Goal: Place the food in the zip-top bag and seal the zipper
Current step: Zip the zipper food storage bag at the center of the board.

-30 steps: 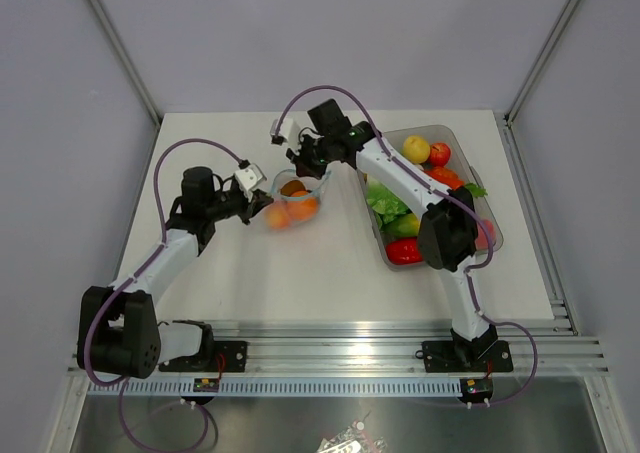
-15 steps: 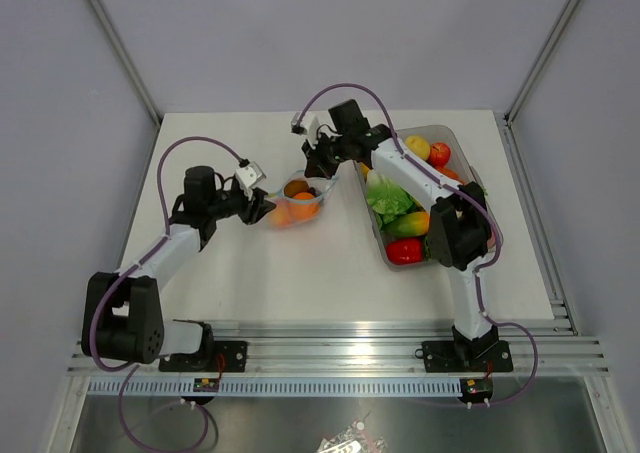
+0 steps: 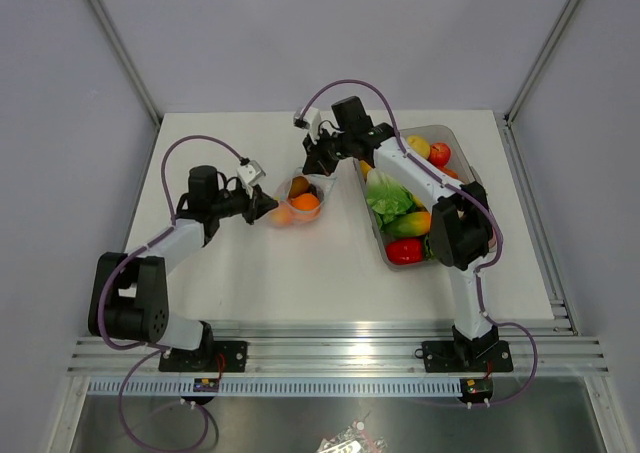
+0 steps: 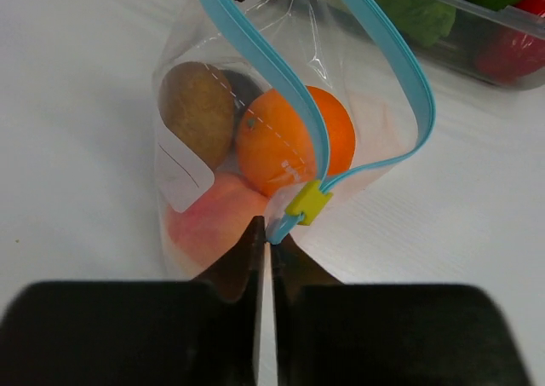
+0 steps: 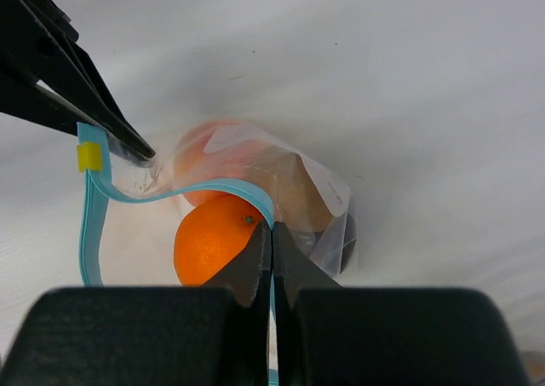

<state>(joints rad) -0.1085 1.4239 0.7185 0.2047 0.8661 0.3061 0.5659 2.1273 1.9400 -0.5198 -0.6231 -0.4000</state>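
The clear zip-top bag (image 3: 300, 201) stands on the table between my grippers, its mouth open. It holds a round orange (image 4: 285, 147), a pink-yellow peach (image 4: 209, 224) and a brown fruit (image 4: 197, 113). The light blue zipper (image 4: 271, 66) has a yellow slider (image 4: 308, 203) at its near end. My left gripper (image 4: 267, 238) is shut on the strip's end just below the slider. My right gripper (image 5: 272, 231) is shut on the far end of the zipper (image 5: 204, 184), beside the orange (image 5: 213, 245). From above, the left gripper (image 3: 268, 206) is left of the bag and the right gripper (image 3: 316, 167) behind it.
A rigid clear tray (image 3: 492, 235) stands right of the bag with green lettuce (image 3: 388, 198), a red pepper (image 3: 405, 251), a yellow fruit (image 3: 418, 147) and a red fruit (image 3: 439, 154). The right arm reaches over the tray's left edge.
The right gripper moved only a little with the bag's far end, the mouth staying open. The bag stayed about where it was and the left gripper came down a little.
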